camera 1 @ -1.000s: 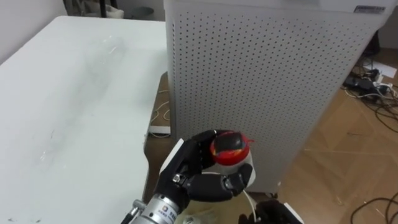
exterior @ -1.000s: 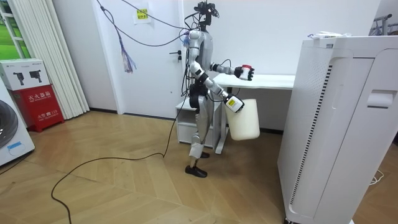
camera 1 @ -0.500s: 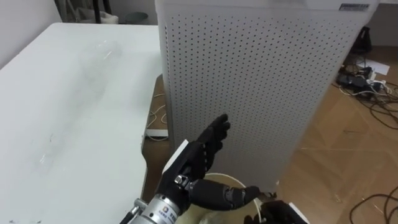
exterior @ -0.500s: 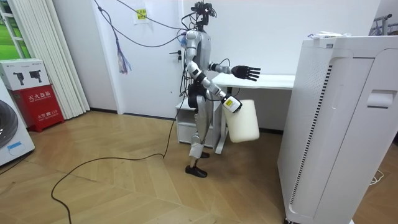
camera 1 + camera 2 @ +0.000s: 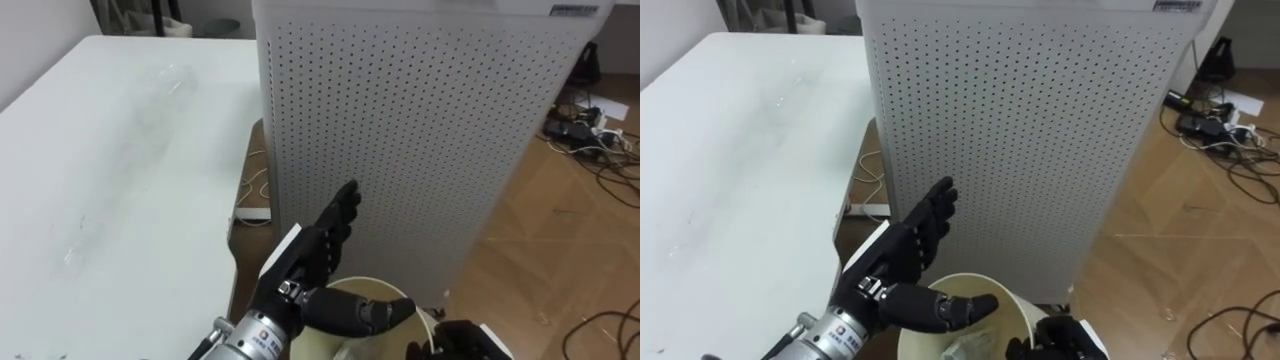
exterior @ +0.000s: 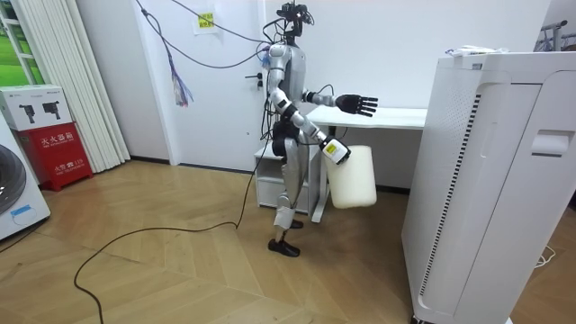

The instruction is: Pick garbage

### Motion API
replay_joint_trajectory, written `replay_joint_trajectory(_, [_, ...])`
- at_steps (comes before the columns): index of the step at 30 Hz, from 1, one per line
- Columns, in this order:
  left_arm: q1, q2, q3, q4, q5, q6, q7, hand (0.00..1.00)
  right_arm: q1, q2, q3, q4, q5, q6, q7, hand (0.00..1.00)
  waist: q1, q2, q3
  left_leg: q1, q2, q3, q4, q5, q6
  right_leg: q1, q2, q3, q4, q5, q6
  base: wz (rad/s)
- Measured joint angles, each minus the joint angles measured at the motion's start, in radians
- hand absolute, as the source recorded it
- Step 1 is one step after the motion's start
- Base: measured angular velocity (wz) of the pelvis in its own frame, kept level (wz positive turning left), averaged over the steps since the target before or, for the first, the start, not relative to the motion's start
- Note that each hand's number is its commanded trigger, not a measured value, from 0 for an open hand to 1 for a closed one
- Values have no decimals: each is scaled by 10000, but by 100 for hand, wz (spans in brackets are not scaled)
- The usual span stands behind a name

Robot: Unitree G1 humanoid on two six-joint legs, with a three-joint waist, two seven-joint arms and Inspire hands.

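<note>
My left hand (image 5: pixel 318 262) is stretched out open and empty, fingers straight, just above the mouth of a cream bin (image 5: pixel 378 288). In the room view the same hand (image 6: pixel 358 104) reaches over the white table's end, and the bin (image 6: pixel 353 177) hangs beside my hip. My right hand (image 5: pixel 1052 343) shows as dark fingers curled on the bin's near rim (image 5: pixel 985 281), holding it up. Something grey lies inside the bin (image 5: pixel 965 348); I cannot tell what it is.
A white table (image 5: pixel 110 170) runs along my left, with a faint clear plastic thing (image 5: pixel 165 85) lying on it. A tall white perforated cabinet (image 5: pixel 400 130) stands straight ahead. Cables (image 5: pixel 590 130) lie on the wood floor at the right.
A second ago my left hand was curled round a red round thing over the bin. The fingers have since straightened and the red thing is gone from the hand.
</note>
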Motion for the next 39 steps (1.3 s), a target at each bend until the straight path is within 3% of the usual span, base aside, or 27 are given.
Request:
replay_joint_trajectory(4, [-1, 6, 6, -1, 13, -2, 42, 0, 0, -3, -4, -107, 41, -1, -260, 100, -139, -58, -5, 23, -25, 100, 36, 0, 0, -44, -9, 31, 71, -2, 3, -8])
replay_joint_trajectory(7, [-3, 17, 9, -18, 92, -8, 200, 0, 8, 12, -3, -154, 33, -1, -311, 100, -156, -96, -32, 25, -27, 470, 86, -31, 47, -269, 7, 106, 256, 11, -16, -31])
replay_joint_trajectory(10, [0, -29, 242, -105, 516, -12, 412, 0, 6, 28, -12, -255, 37, -3, -291, 100, -62, -111, -46, 40, -6, 1127, 191, -91, 113, -745, 34, 361, 599, 106, -54, -70])
replay_joint_trajectory(12, [3, -40, 639, -372, 744, -44, 747, 0, 6, 34, -13, -357, 34, -14, -215, 100, -61, -112, -50, 15, 39, 1741, 191, -116, 160, -1051, 106, 517, 592, 472, -78, -101])
replay_joint_trajectory(13, [1, -43, 757, -435, 846, -87, 810, 0, 4, 48, -13, -363, 35, -14, -203, 100, -64, -113, -49, 3, 56, 1820, 194, -131, 187, -1107, 134, 498, 512, 616, -97, -107])
replay_joint_trajectory(14, [-2, -50, 999, -508, 1210, -195, 986, 0, 18, 88, -13, -352, 41, -13, -196, 100, -78, -101, -55, 2, 130, 2063, 206, -172, 256, -1122, 214, 457, 244, 938, -119, -101])
replay_joint_trajectory(15, [-1, -35, 1185, -644, 1551, -210, 1176, 0, 45, 110, -11, -351, 80, -14, -200, 100, -50, -56, -55, 1, 446, 2627, 123, -256, 361, -1088, 244, -12, 118, 1188, -216, -94])
replay_joint_trajectory(16, [-5, -41, 1230, -687, 1657, -247, 1246, 0, 84, 122, -11, -345, 113, -13, -208, 100, -31, -40, -48, 74, 594, 3032, 115, -289, 358, -1086, 153, -444, 468, 1039, -292, -68])
replay_joint_trajectory(17, [-8, -85, 1246, -765, 1718, -287, 1354, 0, 202, 91, -63, -341, 171, -15, -247, 100, 3, -29, -49, 308, 723, 3631, -73, -254, 331, -894, -47, -1314, 1468, 465, -314, -44])
replay_joint_trajectory(18, [-5, -127, 1262, -804, 1704, -338, 1375, 0, 220, 61, -93, -306, 168, -18, -257, 100, 88, -32, -53, 414, 718, 3850, -187, -231, 334, -745, -171, -1545, 1857, 191, -256, -54])
replay_joint_trajectory(19, [-9, -148, 1303, -936, 1688, -402, 1391, 0, 220, 0, -185, -255, 168, -21, -266, 100, 208, -53, -58, 520, 691, 4246, -228, -225, 341, -397, -416, -1760, 2228, -211, -67, -69])
replay_joint_trajectory(20, [-9, -120, 1417, -1093, 1714, -412, 1403, 0, 225, -57, -192, -223, 168, -51, -264, 100, 351, -64, -64, 525, 654, 4467, -159, -224, 346, -48, -565, -1806, 2090, -471, 92, -65])
replay_joint_trajectory(21, [-15, -123, 1486, -1144, 1740, -419, 1424, 0, 241, -50, -188, -219, 169, -52, -261, 100, 361, -83, -70, 527, 634, 4525, -116, -226, 349, 77, -603, -1786, 1894, -546, 127, -47])
replay_joint_trajectory(23, [-26, -150, 1592, -1233, 1987, -464, 1668, 0, 278, -22, -168, -220, 212, -57, -202, 100, 372, -137, -59, 431, 481, 4511, -83, -196, 386, 189, -587, -1708, 1098, -671, 16, -39])
replay_joint_trajectory(25, [-14, -108, 1600, -1248, 2221, -467, 1775, 0, 284, -15, -167, -243, 257, -58, -81, 100, 414, -133, -65, 304, 475, 4422, 10, -195, 389, 154, -525, -1685, 855, -684, -44, -36])
replay_joint_trajectory(30, [-1, 7, 1605, -1250, 2613, -596, 2322, 0, 507, -9, -188, -442, 208, -130, 173, 100, 3, -122, -90, 67, 654, 4186, 403, -205, 372, 142, -425, -1940, 640, -633, -200, 3])
replay_joint_trajectory(33, [11, 41, 1615, -1250, 2695, -704, 2629, 0, 518, 8, -184, -447, 202, -169, 245, 100, 116, -107, -96, 25, 858, 4192, 664, -268, 262, 132, -275, -1943, 562, -561, -330, -26])
replay_joint_trajectory(35, [74, 106, 1650, -1251, 3081, -704, 2871, 0, 637, 20, -174, -447, 164, -420, 249, 100, 313, -51, -124, 17, 1003, 3718, 912, -377, 78, 123, -74, -1877, 528, -506, -457, -56])
replay_joint_trajectory(37, [72, 190, 1724, -1259, 3118, -704, 3034, 0, 641, 27, -150, -448, 164, -436, 252, 100, 602, 23, -157, 9, 988, 3091, 984, -424, -22, 14, 84, -1614, 552, -474, -605, -75])
replay_joint_trajectory(39, [75, 222, 2004, -1269, 3300, -704, 3264, 0, 678, 50, -140, -449, 164, -438, 288, 100, 713, 156, -178, -196, 965, 2172, 1473, -434, -81, -19, 284, -1230, 559, -470, -723, -57])
